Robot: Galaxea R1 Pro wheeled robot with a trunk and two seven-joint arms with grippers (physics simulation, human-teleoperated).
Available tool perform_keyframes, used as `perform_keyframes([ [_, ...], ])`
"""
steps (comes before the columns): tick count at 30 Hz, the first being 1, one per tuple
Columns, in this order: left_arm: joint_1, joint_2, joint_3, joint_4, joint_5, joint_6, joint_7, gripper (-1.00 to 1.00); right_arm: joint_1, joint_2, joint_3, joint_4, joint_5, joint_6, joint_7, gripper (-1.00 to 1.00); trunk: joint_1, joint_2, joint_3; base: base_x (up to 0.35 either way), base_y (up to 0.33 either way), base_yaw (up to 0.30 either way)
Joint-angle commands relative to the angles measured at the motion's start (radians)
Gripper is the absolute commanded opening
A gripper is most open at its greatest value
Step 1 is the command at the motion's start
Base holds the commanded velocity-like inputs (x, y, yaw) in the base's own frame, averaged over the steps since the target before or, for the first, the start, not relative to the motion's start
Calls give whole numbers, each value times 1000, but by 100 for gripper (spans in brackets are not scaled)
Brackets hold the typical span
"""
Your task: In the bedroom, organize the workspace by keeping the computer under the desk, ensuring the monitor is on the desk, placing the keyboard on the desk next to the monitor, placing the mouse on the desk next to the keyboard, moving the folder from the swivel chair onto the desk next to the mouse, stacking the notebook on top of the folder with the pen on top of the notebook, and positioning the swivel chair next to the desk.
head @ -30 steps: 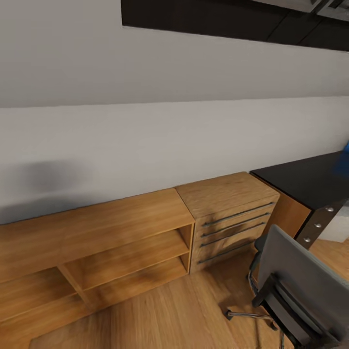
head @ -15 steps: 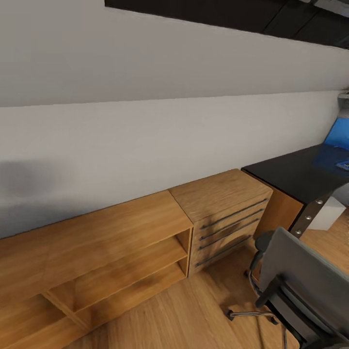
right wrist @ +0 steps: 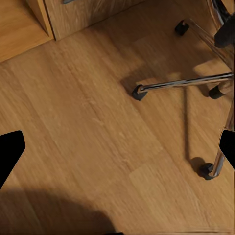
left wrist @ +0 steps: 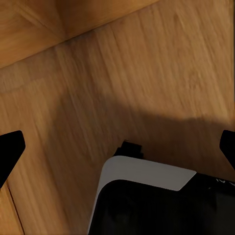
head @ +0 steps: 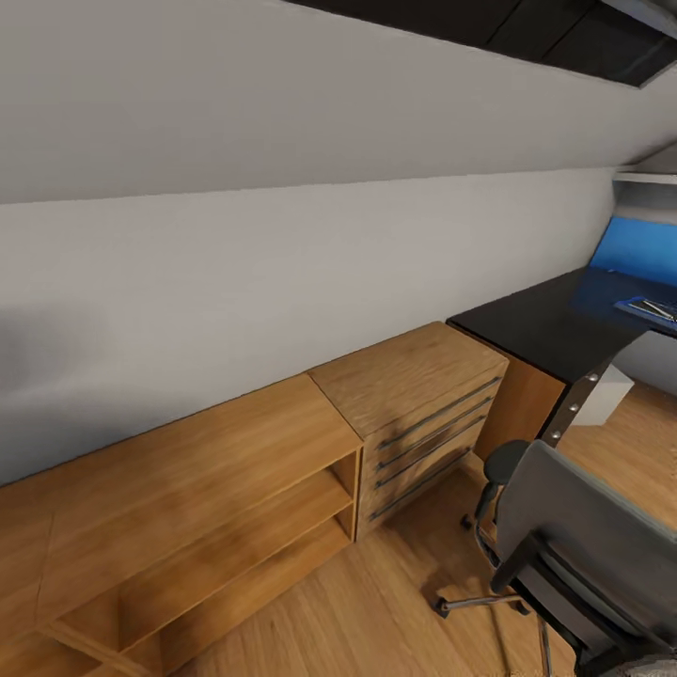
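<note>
So there's a light wooden drawer unit (head: pixel 414 414) with dark bar handles against the plain grey wall (head: pixel 282 254), and a low open wooden shelf (head: pixel 197 508) touching its side. Wood plank floor (right wrist: pixel 98 127) everywhere, blue wall panel (head: pixel 635 249) further off.

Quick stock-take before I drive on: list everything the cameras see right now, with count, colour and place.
Desk: one, glossy black top, against the wall at far right.
Folder: one, bright blue, flat on the desk's far end; something thin lies on it, too small to identify.
Blue wall panel: one, behind the desk.
Swivel chair: one, grey back, black frame, chrome base, on the floor in front of the desk's near end.
Wooden drawer unit: one, light wood, dark handles, beside the desk.
Open wooden shelf: one, light wood, along the wall beside the drawers.
Floor: wood planks.
Left pincer: black tips at frame edges, open, over bare floor.
Right pincer: black tips, open, near the chair's castors.
</note>
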Motion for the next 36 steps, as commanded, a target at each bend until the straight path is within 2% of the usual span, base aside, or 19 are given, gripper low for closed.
perform_keyframes([
  [1, 0, 0, -9, -1, 7, -3, 6, 100, -1, 0, 8, 0, -4, -2, -7, 100, 0, -1, -2, 18, 17, -206],
  [36, 0, 0, -9, -1, 7, -2, 6, 100, -1, 0, 5, -1, -6, -5, -7, 100, 0, -1, -45, 10, 7, -208],
])
